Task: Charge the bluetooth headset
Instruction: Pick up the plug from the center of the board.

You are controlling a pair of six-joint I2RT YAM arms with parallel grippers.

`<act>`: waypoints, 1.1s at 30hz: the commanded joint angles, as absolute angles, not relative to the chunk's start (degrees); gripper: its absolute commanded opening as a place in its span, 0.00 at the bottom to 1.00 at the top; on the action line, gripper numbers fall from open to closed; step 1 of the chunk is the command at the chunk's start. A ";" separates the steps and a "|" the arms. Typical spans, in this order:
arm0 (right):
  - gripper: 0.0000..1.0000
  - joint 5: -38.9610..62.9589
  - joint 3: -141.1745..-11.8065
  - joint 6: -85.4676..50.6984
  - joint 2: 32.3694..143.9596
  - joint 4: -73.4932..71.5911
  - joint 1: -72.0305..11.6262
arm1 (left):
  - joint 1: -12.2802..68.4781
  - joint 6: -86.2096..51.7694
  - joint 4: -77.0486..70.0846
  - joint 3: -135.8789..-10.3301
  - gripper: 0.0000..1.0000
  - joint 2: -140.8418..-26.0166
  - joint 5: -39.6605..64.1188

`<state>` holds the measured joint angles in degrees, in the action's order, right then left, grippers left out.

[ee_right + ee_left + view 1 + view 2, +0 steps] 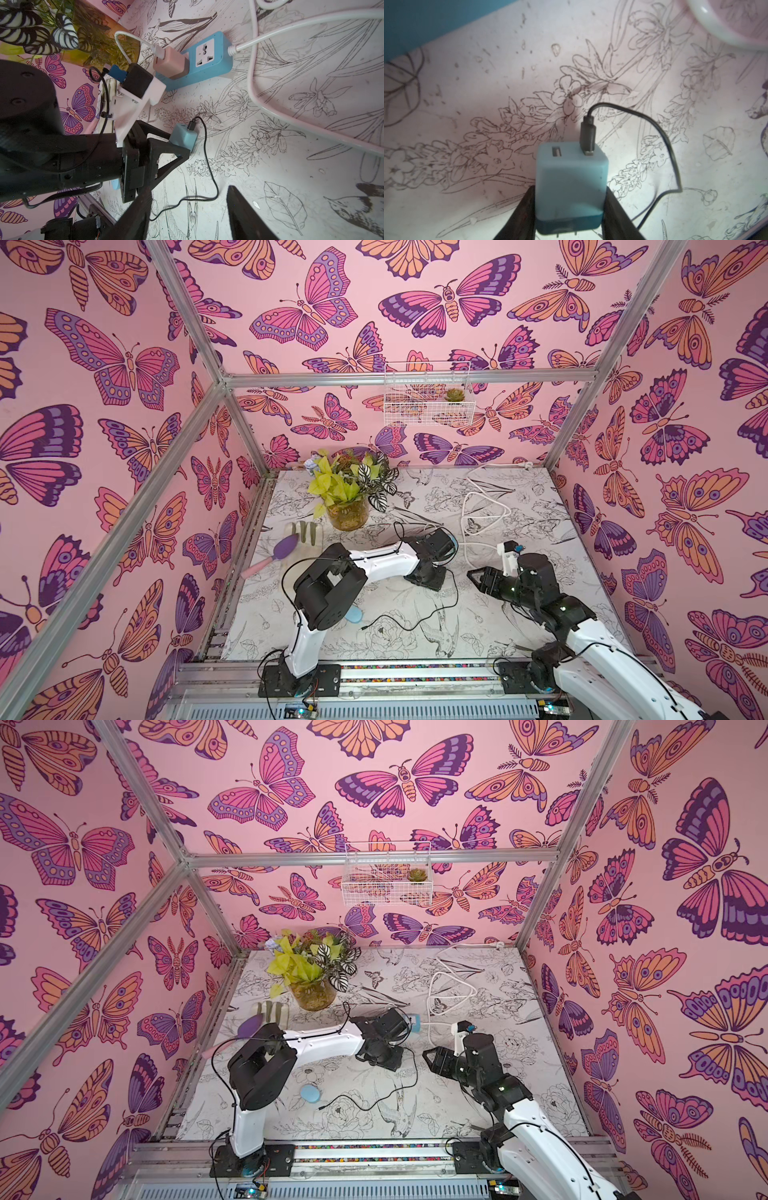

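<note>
**A:** Where is the open room around the power strip (207, 60)?

**B:** Bare desk (395, 597) lies on its near side. A white cord (245, 44) leaves one end and loops away. A pink charger (169, 62) fills one socket, and the socket beside it is free.

**A:** And the left arm?

**B:** It is stretched low toward the strip, wrist dipped. The left gripper (569, 193) is clamped on a blue charger block (184, 137), which is near the strip but apart from it. A black cable (209, 162) is plugged into the block.

**A:** The right gripper (189, 190)?

**B:** Its fingers are apart and hold nothing. It hovers on the strip's near side, elbow folded.

**A:** The headset?

**B:** A pale blue oval case (309, 1092) lies well apart from the strip, by the left arm's elbow. The cable's loose end lies near it. I cannot tell whether it is the headset.
</note>
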<state>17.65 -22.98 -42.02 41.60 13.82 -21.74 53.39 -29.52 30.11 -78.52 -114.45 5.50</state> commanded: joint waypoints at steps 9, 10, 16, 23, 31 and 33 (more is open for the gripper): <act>0.60 17.62 -23.15 -41.75 40.32 13.80 -21.27 | 54.48 -26.23 31.86 -76.98 0.26 -109.56 1.64; 0.60 17.74 -23.28 -41.75 40.41 13.72 -21.27 | 54.55 -25.66 31.81 -76.57 0.26 -108.26 0.79; 0.59 19.49 -25.23 -41.58 42.17 13.10 -21.27 | 54.53 -20.33 31.81 -73.96 0.25 -100.69 -4.66; 0.56 22.46 -29.73 -41.36 46.10 12.56 -21.34 | 54.52 -13.17 31.08 -71.96 0.24 -93.13 -11.39; 0.55 26.93 -36.63 -39.83 48.68 13.01 -21.18 | 54.67 -6.19 24.20 -67.73 0.24 -84.35 -15.82; 0.54 28.85 -38.09 -39.53 49.18 12.79 -21.18 | 54.83 -4.69 22.26 -66.37 0.23 -82.64 -16.20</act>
